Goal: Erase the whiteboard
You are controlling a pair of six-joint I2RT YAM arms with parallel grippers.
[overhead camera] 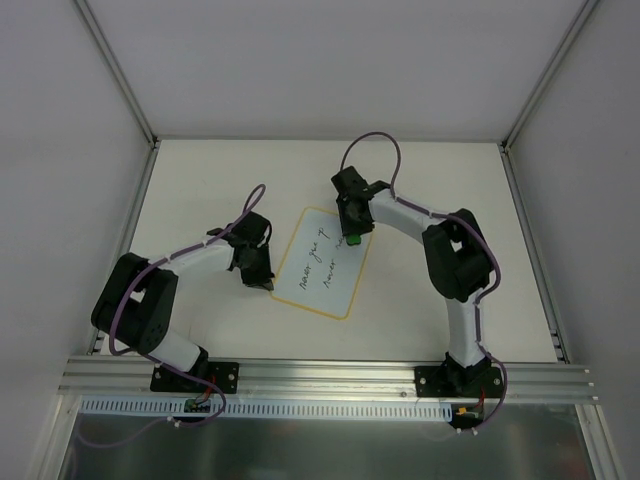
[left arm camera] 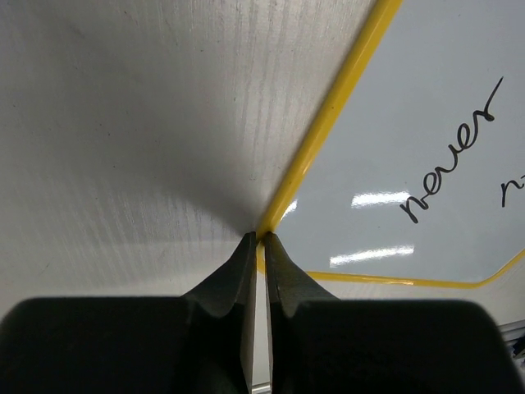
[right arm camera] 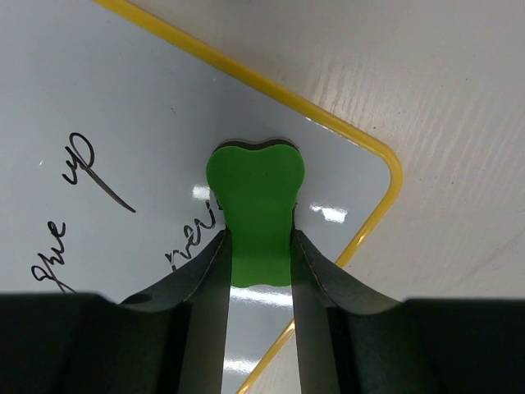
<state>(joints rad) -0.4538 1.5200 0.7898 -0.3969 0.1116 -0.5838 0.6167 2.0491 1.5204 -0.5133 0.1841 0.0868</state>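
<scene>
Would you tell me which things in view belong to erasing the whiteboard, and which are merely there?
For the job: whiteboard, green eraser.
Merely there: table, aluminium rail.

The green eraser hides part of the handwriting on the whiteboard

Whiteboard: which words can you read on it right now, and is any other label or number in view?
"never": black handwriting on the whiteboard, left wrist view.
"up": same board, right wrist view.
"nev...": rest hidden behind the green eraser.
Other words are cut off; in the top view the writing is too small to read.
No labels, brands or numbers elsewhere.
</scene>
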